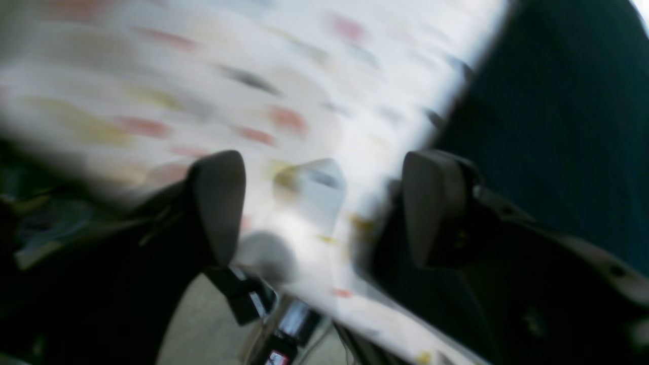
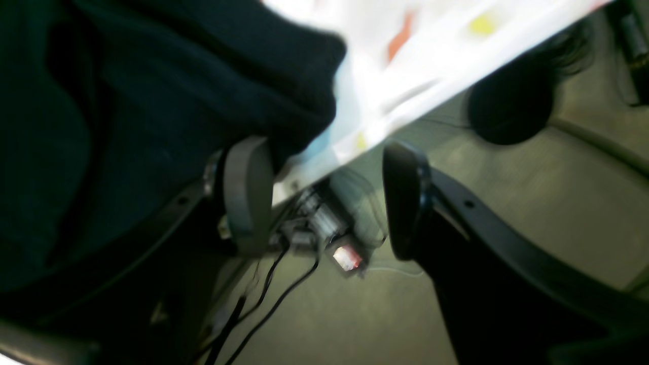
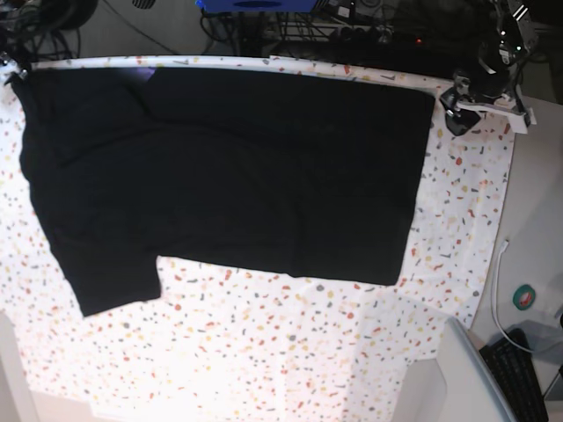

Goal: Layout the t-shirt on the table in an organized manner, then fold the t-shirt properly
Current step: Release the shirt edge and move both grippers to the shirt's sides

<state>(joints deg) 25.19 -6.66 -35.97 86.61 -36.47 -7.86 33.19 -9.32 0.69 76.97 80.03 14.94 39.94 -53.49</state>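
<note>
Left wrist view, heavily blurred: left gripper (image 1: 324,213) has its fingers (image 1: 218,203) wide apart, nothing between them. Speckled worktop (image 1: 203,91) fills the upper left, its edge running diagonally down to the lower right. Black shirt (image 1: 568,126) fills the right side, beside the right-hand finger; contact unclear. Below the worktop edge, floor (image 1: 203,329) and some dark hardware.

Right wrist view: right gripper (image 2: 324,197) has its fingers (image 2: 248,192) apart, holding nothing. Shirt (image 2: 152,101) takes up the left and upper left, a bunched edge lying over the worktop (image 2: 431,56) just above the left-hand finger. Worktop edge runs diagonally across the top. Under it, floor (image 2: 507,203), cables (image 2: 274,299) and a small lit device (image 2: 347,257).

Base view: shirt (image 3: 237,167) lies spread flat on the worktop (image 3: 264,352), plain black side up, occupying the far half, its top edge along the far worktop edge. One sleeve sticks out toward the near left; a sliver of purple shows near the far left. Left gripper (image 3: 466,105) is at the far right corner, just beside the shirt's corner; fingers too small to judge here. Right arm sits at the far left corner, barely visible. Keyboard (image 3: 519,378) and round green thing (image 3: 525,297) are off the worktop at the near right.
</note>
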